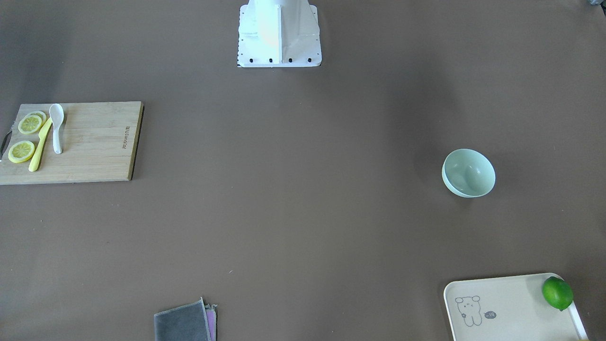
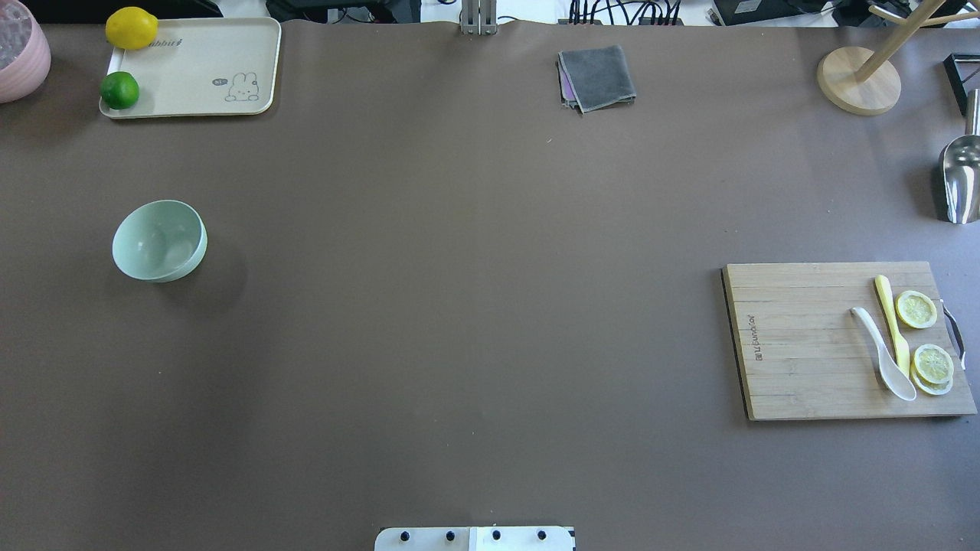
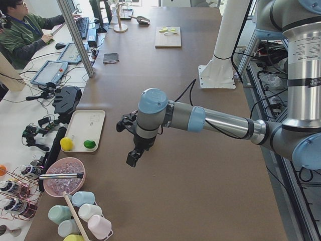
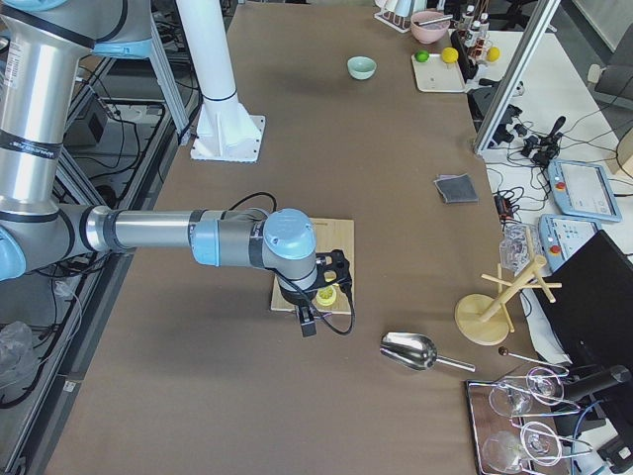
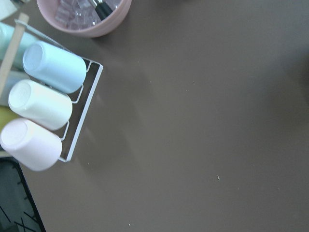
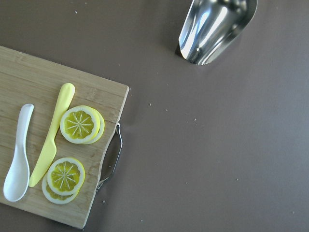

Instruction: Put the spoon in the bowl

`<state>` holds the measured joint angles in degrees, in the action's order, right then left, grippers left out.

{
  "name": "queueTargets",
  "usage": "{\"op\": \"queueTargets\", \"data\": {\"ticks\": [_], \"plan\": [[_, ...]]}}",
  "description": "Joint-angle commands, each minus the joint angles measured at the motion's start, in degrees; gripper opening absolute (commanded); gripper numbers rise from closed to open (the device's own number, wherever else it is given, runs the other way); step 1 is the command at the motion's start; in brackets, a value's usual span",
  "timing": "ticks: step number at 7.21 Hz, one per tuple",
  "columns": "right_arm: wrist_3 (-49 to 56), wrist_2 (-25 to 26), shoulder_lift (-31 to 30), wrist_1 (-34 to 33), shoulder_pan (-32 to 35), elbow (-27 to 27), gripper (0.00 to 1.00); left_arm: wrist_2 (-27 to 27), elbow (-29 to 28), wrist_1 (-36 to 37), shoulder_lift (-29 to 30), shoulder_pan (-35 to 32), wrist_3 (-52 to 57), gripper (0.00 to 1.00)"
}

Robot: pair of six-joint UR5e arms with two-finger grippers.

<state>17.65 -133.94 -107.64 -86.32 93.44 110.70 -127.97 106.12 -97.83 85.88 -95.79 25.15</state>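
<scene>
The white spoon (image 2: 884, 353) lies on a wooden cutting board (image 2: 804, 344) at the table's right side, beside a yellow knife (image 2: 893, 324). It also shows in the right wrist view (image 6: 18, 154) and the front view (image 1: 57, 127). The mint-green bowl (image 2: 159, 240) stands upright and empty on the left side, also in the front view (image 1: 468, 173). My right gripper (image 4: 309, 327) hangs above the board's end; my left gripper (image 3: 131, 159) hangs above the table's left part. They show only in the side views, so I cannot tell whether they are open or shut.
Lemon slices (image 6: 79, 124) lie next to the knife. A metal scoop (image 2: 961, 180) and a wooden stand (image 2: 857, 80) are at the far right. A grey cloth (image 2: 597, 76) is at the far edge. A cream tray (image 2: 207, 73) holds a lime and a lemon. Cups (image 5: 46, 104) stand at the left end.
</scene>
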Motion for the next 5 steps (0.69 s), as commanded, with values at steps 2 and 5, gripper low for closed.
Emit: {"op": "queueTargets", "data": {"ticks": [2,5], "plan": [[-13.78,-0.78,0.68,10.9,-0.88,-0.05,1.0,-6.13,-3.1,-7.94,1.75,0.6,-11.38,0.99],[-37.52,-3.62,1.21,21.25,-9.47,-0.13,1.0,-7.03,-6.8,-13.17,1.22,11.55,-29.02,0.99]]}}
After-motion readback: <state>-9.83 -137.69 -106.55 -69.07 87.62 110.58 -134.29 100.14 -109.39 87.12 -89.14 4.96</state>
